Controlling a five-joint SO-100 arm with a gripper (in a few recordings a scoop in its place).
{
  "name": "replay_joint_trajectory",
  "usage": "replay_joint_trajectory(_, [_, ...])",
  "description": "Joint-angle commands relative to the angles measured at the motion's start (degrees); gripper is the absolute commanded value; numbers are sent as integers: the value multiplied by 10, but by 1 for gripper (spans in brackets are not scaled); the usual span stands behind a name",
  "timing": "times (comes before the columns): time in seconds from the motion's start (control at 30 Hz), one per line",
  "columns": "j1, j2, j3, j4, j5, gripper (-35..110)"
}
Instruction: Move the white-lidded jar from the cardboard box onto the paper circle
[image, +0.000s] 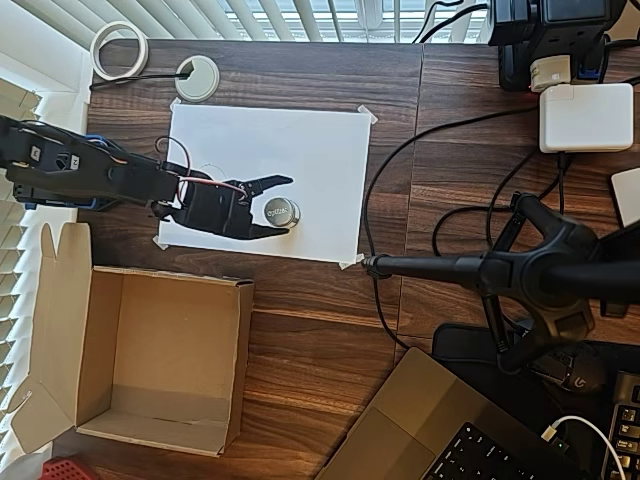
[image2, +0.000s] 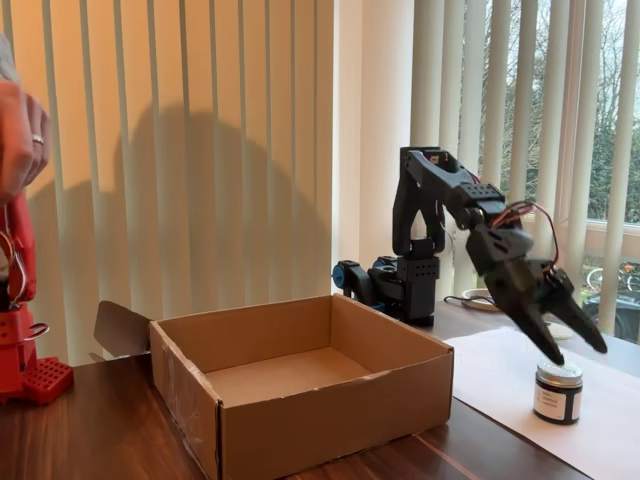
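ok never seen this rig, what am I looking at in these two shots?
A small black robot arm with a two-finger gripper sits on a dark wooden table. One picture looks straight down; the other is taken from table height, side-on. On the table: a large open brown cardboard box, empty as far as the pictures show, and a taped white paper sheet. The small white-lidded jar stands on the sheet. The fingers are open just above the jar, holding nothing.
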Motion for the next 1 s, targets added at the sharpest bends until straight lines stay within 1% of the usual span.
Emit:
replay_joint_trajectory(0.0, [15,134,11,-16,-25,43])
replay_joint_trajectory(0.07, [10,185,36,-34,4,43])
replay_joint_trajectory(0.27, [-19,333,134,-40,99,43])
replay_joint_trajectory(0.4, [-46,425,220,-37,207,41])
replay_joint_trajectory(0.47, [-65,474,270,-33,297,39])
replay_joint_trajectory(0.57, [-91,547,338,17,411,36])
replay_joint_trajectory(0.67, [-107,628,402,63,513,36])
replay_joint_trajectory(0.73, [-116,684,438,91,610,36])
replay_joint_trajectory(0.8, [-121,736,466,134,683,36])
replay_joint_trajectory(0.9, [-127,801,496,221,766,30])
replay_joint_trajectory(0.97, [-127,831,513,262,811,24])
